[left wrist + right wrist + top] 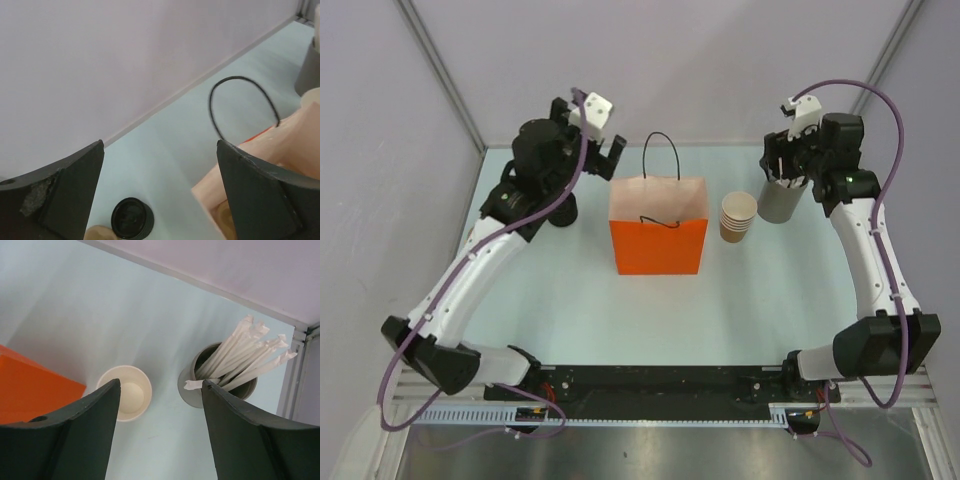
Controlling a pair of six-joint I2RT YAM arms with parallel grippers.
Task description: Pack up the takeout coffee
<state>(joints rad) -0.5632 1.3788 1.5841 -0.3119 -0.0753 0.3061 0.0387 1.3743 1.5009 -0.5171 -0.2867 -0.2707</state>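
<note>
Pale blue tabletop [570,300], bare strips flanking the orange paper bag [658,245]; left gripper [160,144] and right gripper [161,382] both spread wide, empty.

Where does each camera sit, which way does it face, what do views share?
Top external: above, behind the bases, looking down at the table; both arms show.
Left wrist: rides the arm, faces back wall and black lids; left tool shows.
Right wrist: rides the arm, looks down at cup stack, stick holder; right tool shows.
Shared: the orange bag.

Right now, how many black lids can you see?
Several: a stack of black lids on the table left of the orange bag, beneath the left gripper; the left arm could be hiding more.
</note>
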